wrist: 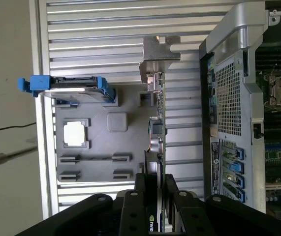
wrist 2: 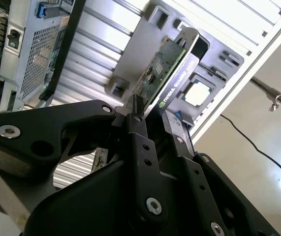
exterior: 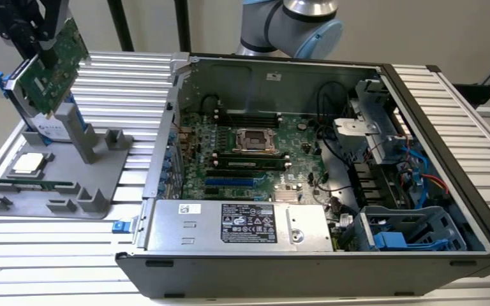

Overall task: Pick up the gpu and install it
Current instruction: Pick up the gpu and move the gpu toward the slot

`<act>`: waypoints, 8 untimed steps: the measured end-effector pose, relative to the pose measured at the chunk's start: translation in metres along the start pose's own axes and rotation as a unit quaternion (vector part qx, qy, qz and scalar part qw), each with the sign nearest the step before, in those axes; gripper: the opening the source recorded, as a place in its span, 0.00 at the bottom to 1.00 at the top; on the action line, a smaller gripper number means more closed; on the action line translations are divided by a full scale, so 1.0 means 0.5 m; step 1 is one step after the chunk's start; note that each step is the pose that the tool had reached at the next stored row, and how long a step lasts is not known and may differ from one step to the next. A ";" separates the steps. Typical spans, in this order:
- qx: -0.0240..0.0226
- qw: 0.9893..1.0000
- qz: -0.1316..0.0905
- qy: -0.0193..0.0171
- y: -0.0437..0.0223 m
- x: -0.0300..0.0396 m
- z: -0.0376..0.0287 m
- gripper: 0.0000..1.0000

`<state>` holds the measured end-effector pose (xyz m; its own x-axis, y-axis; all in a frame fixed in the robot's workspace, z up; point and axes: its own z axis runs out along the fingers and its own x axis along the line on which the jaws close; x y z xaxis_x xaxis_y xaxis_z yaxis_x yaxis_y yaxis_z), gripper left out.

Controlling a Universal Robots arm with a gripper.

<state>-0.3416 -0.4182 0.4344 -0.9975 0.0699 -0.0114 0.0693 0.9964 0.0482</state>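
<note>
The gpu (exterior: 54,69), a green circuit board with a silver end bracket, hangs tilted over the grey holder tray (exterior: 100,185) at the exterior view's far left. My gripper (exterior: 48,46) is shut on its upper edge. In both wrist views the card shows edge-on between the black fingers: gpu (wrist 2: 164,66) with gripper (wrist 2: 152,114), and gpu (wrist: 156,125) with gripper (wrist: 156,183). Its bracket (wrist: 158,51) points away from the wrist. The open computer case (exterior: 449,159) lies to the exterior view's right, its motherboard (exterior: 254,159) exposed.
A hard drive in a blue frame (wrist: 74,83) stands in the tray behind the card. A square processor (exterior: 29,163) and a memory stick (exterior: 30,185) lie in the tray's slots. The case's power supply (exterior: 237,224) and blue drive cage (exterior: 402,233) sit along its near side.
</note>
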 end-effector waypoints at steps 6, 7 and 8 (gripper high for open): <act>0.000 1.000 0.000 0.000 0.001 -0.010 0.000 0.00; 0.000 1.000 0.000 0.000 0.001 -0.013 0.000 0.00; 0.000 1.000 0.000 0.000 0.001 -0.016 0.000 0.00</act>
<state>-0.3336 -0.4182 0.4344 -0.9975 0.0699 -0.0113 0.0693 0.9964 0.0482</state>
